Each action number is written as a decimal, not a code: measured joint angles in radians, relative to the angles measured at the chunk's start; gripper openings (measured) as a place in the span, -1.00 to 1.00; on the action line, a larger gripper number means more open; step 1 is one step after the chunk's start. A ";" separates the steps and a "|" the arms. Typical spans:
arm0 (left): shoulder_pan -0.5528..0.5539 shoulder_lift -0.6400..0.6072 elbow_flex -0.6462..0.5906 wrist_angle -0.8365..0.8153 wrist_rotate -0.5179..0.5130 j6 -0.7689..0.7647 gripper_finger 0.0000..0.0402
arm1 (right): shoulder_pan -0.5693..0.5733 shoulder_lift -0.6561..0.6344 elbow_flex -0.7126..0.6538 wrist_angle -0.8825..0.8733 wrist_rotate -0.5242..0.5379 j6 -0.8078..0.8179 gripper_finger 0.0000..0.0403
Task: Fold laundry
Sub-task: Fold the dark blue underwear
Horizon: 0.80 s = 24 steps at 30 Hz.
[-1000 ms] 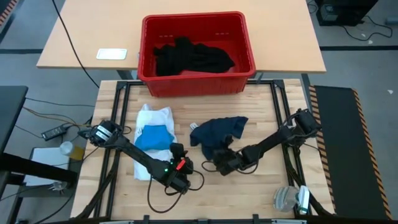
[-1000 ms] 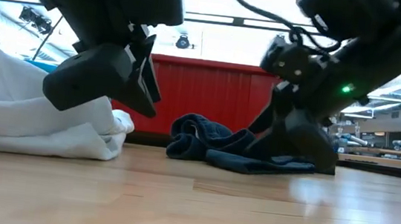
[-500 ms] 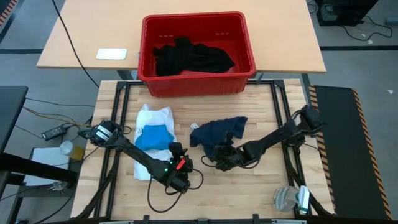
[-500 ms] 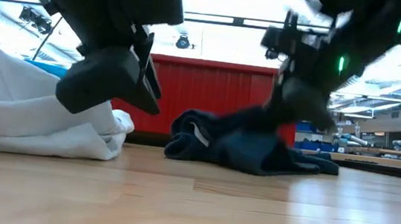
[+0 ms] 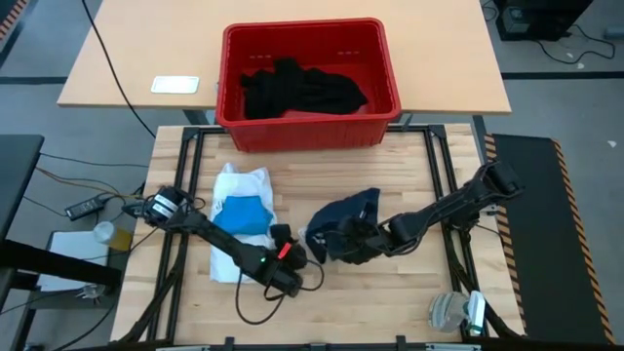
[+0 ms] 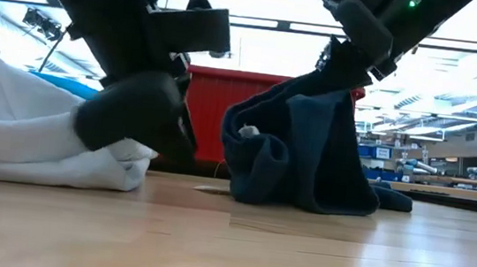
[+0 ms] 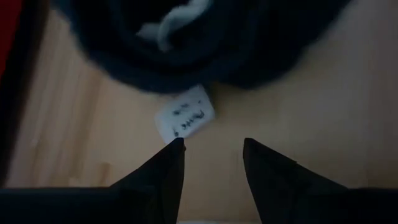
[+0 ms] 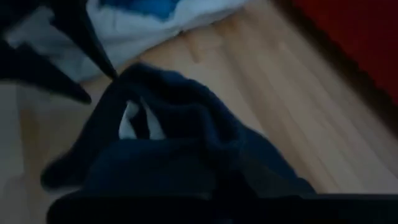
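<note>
A dark navy garment [image 5: 336, 219] stands bunched at the middle of the table, its lower folds [image 6: 303, 194] on the wood and a white neck label [image 6: 246, 132] showing. My right gripper [image 5: 353, 242] is shut on it from the right. My left gripper [image 7: 211, 148] hovers open just left of the garment, low over the wood, with a small white tag [image 7: 185, 118] lying flat in front of its fingertips. A white shirt [image 5: 234, 195] lies flat at the left with a bright blue piece [image 5: 241, 214] on top of it. My right gripper holds a bunch of the navy garment at its raised top [image 6: 338, 77], coming slanting down from the table's right. The cloth itself hides the fingers in the right wrist view. The garment hangs slack below the hold, and its lower folds rest on the table.
A red crate [image 5: 310, 127] with black garments [image 5: 302, 88] in it stands at the far edge. A black cable [image 5: 255, 310] loops on the wood near the left arm. A grey-white object [image 5: 456, 312] lies at the near right corner.
My right gripper has shut on the navy garment and risen, rolling as it went. The garment, spread low on the table a second ago, is now drawn up into a tall bunch, its lower folds staying on the wood.
</note>
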 joint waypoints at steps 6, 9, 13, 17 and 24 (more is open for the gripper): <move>-0.005 0.000 0.000 -0.030 0.001 0.049 -0.16 | -0.002 0.004 -0.017 -0.040 -0.055 -0.154 -0.77; -0.006 0.000 0.000 -0.050 0.001 0.048 -0.16 | -0.002 0.003 -0.018 -0.036 -0.081 -0.232 -0.72; -0.006 0.000 0.000 -0.063 0.001 0.033 -0.16 | -0.017 0.003 -0.018 -0.041 -0.124 -0.263 -0.57; -0.005 0.000 0.000 -0.064 0.005 0.027 -0.16 | -0.019 0.002 -0.018 -0.041 -0.133 -0.265 -0.44; -0.005 0.000 0.000 -0.063 0.030 0.027 -0.16 | -0.038 -0.052 -0.018 -0.049 -0.141 -0.233 -0.24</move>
